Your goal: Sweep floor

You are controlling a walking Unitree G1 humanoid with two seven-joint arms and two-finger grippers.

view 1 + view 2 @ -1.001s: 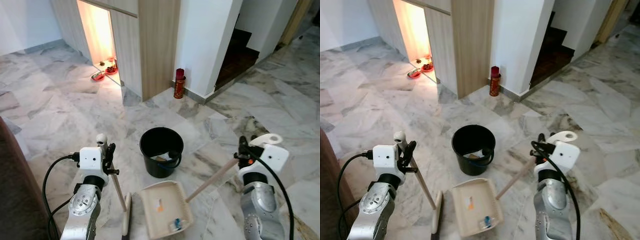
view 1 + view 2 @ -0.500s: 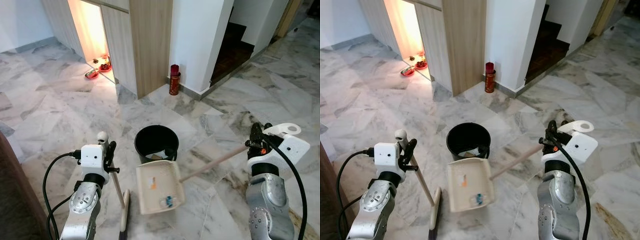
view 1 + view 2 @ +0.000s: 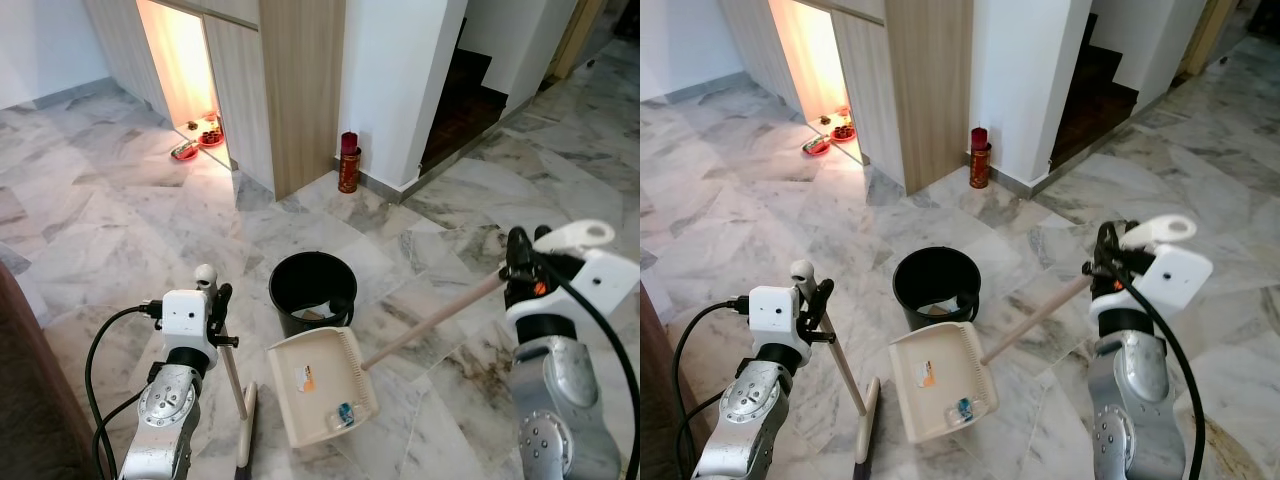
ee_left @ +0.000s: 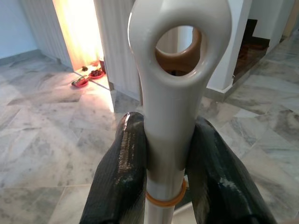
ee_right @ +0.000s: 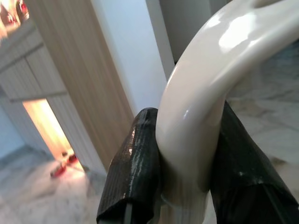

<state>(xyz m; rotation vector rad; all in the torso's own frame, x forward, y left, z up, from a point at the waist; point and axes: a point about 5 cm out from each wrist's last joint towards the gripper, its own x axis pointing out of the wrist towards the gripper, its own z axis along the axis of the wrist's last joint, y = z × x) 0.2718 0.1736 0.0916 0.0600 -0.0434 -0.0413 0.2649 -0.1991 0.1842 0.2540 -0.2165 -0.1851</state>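
Late stage of sweeping: right gripper (image 3: 518, 262) clamped on the dustpan (image 3: 322, 387) handle, pan lifted just beside the bucket (image 3: 312, 293) (scraps not yet tipped in), while left gripper (image 3: 213, 300) grips the upright broom (image 3: 238, 395), head on the floor (image 3: 110, 220).

1. I see a glossy veined marble floor (image 3: 120, 220).
2. The dustpan (image 3: 320, 385) looks like matt cream plastic; its handle (image 5: 201, 112) shines.
3. The bucket (image 3: 312, 290) is black plastic.
4. My fingers (image 4: 122, 177) look like shiny black rubber.
5. The cabinet (image 3: 295, 80) has a wood-grain finish.
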